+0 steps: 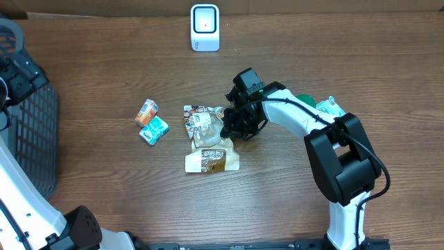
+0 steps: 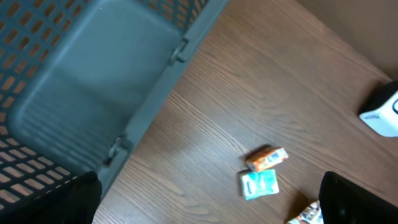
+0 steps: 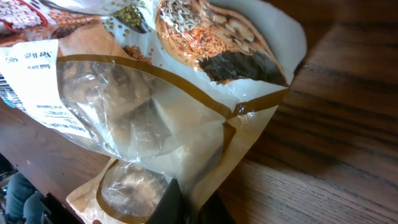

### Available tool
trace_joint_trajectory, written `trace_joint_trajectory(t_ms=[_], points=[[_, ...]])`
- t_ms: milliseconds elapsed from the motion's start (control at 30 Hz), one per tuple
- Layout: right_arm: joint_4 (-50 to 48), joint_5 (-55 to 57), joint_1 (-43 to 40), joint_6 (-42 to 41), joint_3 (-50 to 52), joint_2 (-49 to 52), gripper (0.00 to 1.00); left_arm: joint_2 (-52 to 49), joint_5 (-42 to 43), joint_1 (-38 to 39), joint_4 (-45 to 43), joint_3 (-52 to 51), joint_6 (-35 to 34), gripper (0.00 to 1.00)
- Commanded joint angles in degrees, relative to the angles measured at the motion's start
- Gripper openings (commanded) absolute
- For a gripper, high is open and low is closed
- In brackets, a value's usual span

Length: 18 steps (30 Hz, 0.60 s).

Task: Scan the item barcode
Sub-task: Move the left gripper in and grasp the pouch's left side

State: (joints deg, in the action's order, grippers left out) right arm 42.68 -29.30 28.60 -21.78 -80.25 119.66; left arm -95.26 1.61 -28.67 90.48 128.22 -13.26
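Observation:
A snack bag (image 1: 202, 127) with printed grains and a clear window lies at the table's middle. My right gripper (image 1: 229, 133) is shut on its right edge. In the right wrist view the bag (image 3: 155, 93) fills the frame, and its brown-trimmed edge is pinched between the dark fingertips (image 3: 171, 205) of the right gripper (image 3: 189, 210). The white barcode scanner (image 1: 205, 28) stands at the table's far edge, also visible as the scanner (image 2: 382, 115) in the left wrist view. My left gripper (image 2: 211, 208) hangs open high over the table's left side, holding nothing.
An orange packet (image 1: 146, 111) and a teal packet (image 1: 154, 130) lie left of the bag. The bag's brown-and-white end (image 1: 211, 161) lies toward the front. A dark mesh basket (image 1: 31, 139) stands at the left edge. More packets (image 1: 326, 105) sit behind the right arm.

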Motion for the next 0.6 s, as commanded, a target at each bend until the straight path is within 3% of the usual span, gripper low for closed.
trace_joint_trajectory(t_ms=[0,67,133,233,300,333,433,567], points=[[-0.15,1.18,0.26,0.76,0.11,-0.59,0.04,-0.24,5.77,-0.2,0.28,0.76,-1.77,0.99],[-0.17,1.14,0.26,0.76,0.11,-0.59,0.04,-0.24,9.68,-0.17,-0.85,0.76,-2.16,1.0],[-0.22,0.83,0.26,0.76,0.11,-0.59,0.04,-0.31,14.4,-0.09,-0.31,0.68,-2.19,0.73],[-0.44,0.55,0.26,0.76,0.11,-0.59,0.04,-0.31,21.11,2.56,-0.17,-1.31,-0.52,0.42],[-0.52,0.55,0.26,0.76,0.11,-0.59,0.04,-0.31,20.57,6.16,-0.63,-3.65,0.7,0.13],[-0.48,0.55,0.26,0.76,0.11,-0.59,0.04,-0.31,18.97,8.15,-0.81,-5.03,0.7,0.04],[-0.31,0.55,0.26,0.76,0.11,-0.59,0.04,-0.31,13.9,14.73,-2.82,-10.69,0.55,0.05],[-0.2,0.55,0.26,0.79,0.11,-0.59,0.04,-0.31,13.27,21.75,-8.13,-20.06,-0.37,0.04]])
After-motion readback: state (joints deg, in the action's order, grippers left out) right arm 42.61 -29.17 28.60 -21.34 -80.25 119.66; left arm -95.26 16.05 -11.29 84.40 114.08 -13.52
